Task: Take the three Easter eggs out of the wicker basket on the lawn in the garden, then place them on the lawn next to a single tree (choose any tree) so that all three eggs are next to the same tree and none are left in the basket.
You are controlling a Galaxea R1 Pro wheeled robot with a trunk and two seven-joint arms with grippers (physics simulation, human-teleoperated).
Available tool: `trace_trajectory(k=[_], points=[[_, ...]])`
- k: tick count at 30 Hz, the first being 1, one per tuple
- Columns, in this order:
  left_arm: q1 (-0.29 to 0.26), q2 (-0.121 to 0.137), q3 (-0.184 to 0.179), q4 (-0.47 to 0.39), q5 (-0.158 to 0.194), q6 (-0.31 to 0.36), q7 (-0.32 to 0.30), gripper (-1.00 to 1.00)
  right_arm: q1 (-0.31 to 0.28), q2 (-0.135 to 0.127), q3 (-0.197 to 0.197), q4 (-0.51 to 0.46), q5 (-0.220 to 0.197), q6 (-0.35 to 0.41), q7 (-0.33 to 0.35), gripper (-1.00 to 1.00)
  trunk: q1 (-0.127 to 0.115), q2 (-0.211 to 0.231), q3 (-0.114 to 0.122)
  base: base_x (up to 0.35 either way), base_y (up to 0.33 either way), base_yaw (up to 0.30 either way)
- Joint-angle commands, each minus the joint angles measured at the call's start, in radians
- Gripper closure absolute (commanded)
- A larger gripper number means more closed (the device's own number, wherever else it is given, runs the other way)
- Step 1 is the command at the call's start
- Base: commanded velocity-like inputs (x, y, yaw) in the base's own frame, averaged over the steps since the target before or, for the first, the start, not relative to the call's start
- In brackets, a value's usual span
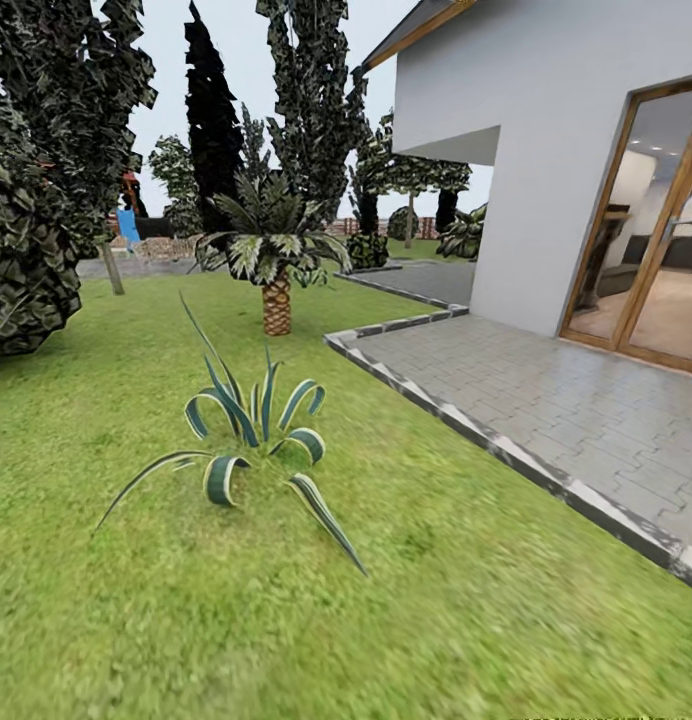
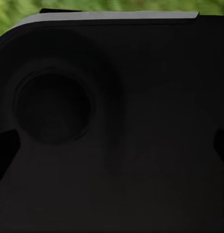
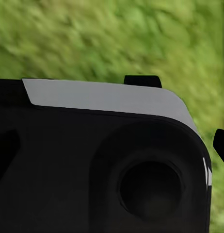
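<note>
The Easter eggs and the wicker basket are out of view. The lawn (image 1: pixel 456 610) spreads across the head view. At the far left stands a tree (image 1: pixel 112 268) with a slim pale trunk and dark blocky leaves. In the left wrist view my left gripper (image 2: pixel 112 145) faces the robot's black body, its dark fingertips (image 2: pixel 221 141) far apart at the picture's edges. My right gripper (image 3: pixel 112 145) is likewise open over grass and black housing, one fingertip (image 3: pixel 221 145) showing against the grass. Nothing sits between either pair of fingers.
A striped agave plant (image 1: pixel 248 430) grows just ahead on the grass. Behind it stands a short palm (image 1: pixel 276 290) with tall dark conifers (image 1: pixel 214 120). A grey paved patio (image 1: pixel 566 410) with a raised kerb and a white house (image 1: pixel 546 150) lie to the right.
</note>
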Motion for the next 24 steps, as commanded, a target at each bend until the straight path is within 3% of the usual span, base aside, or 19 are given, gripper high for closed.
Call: trace_trajectory(k=[1, 24], points=[[0.001, 0.0, 0.001, -0.002, 0.004, -0.001, -0.003, -1.0, -0.001, 0.0, 0.0, 0.001, 0.0, -0.003, 0.0, -1.0, 0.0, 0.0, 0.0, 0.049, 0.0, -0.235], [0.001, 0.0, -0.001, -0.002, 0.004, -0.001, -0.006, -1.0, -0.001, 0.0, 0.0, 0.001, 0.0, -0.003, 0.0, -1.0, 0.0, 0.0, 0.021, 0.006, 0.0, -0.227]])
